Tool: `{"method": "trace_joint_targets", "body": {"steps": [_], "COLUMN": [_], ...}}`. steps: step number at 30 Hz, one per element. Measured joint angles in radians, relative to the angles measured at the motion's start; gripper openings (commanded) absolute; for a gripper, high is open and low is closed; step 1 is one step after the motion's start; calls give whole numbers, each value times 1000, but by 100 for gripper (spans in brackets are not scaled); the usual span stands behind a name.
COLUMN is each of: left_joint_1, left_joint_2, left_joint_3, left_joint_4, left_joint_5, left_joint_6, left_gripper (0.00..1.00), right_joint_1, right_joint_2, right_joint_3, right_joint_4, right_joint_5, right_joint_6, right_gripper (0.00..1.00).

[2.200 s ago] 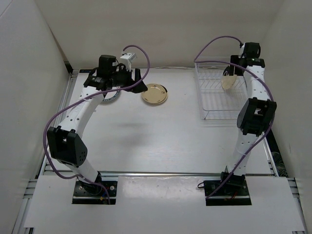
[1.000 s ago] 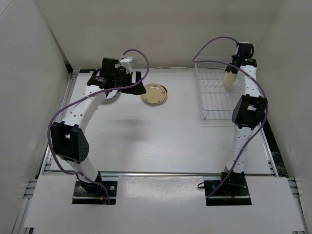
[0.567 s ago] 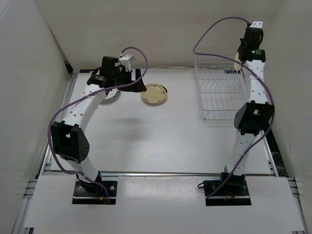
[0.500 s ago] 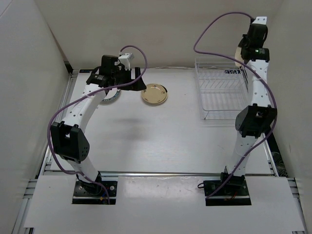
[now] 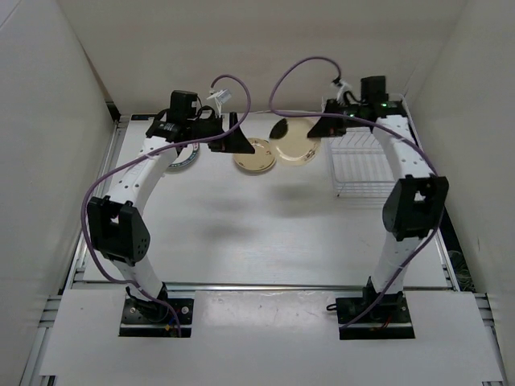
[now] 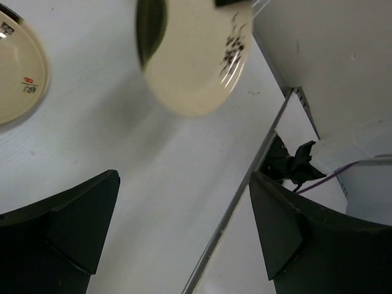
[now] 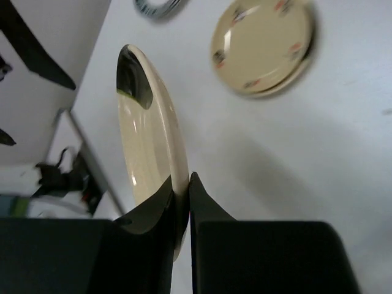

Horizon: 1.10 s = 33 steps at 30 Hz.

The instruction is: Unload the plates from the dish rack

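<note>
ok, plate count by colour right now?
cream plate, in the right gripper: 1
orange-red marked plates, lying flat: 2
blue-green rimmed plate, lying flat: 1
Total: 4 plates in view

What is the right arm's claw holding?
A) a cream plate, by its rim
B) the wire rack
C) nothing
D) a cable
A: the right gripper is shut on the rim of the cream plate, which stands on edge.

Small print on tan plate (image 6: 15,67), illegible
</note>
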Motion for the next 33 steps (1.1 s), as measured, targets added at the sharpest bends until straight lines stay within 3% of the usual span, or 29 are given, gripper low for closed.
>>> {"method": "trace_joint_targets", "body": {"steps": [3,8,17,22,23,25,27,29,33], "left_joint_1": [0,0,0,0,2,7,6,6,5], "left_joint_2": [0,0,6,23,27,35,35,35,29], "left_joint_3": [-15,-41,-60,-65,-65,-68,-69,-72,-136], "left_joint_4": [-1,-2,0,3,4,6,6,14,47], "left_joint_5": [35,59,70,66,51,51,40,7,-122], "left_joint_6": [-2,-8,-24,-37,-46,-54,-60,-70,-161], "left_gripper": [94,73,50,15,10,10,10,10,10], "right_joint_1": [66,126,177,180,180,184,185,185,177], "right_joint_2": [90,120,131,154,156,156,157,157,152], "right_joint_3": [-12,-5,32,33,33,33,33,34,24], "right_joint_4": [-27,-37,-5,0,2,10,10,5,-13], "right_joint_5": [-108,-210,-303,-309,-313,-304,-298,-284,-198], "right_joint_6": [12,30,66,72,63,63,63,69,56], "right_gripper": [0,0,0,0,0,0,32,40,42]}}
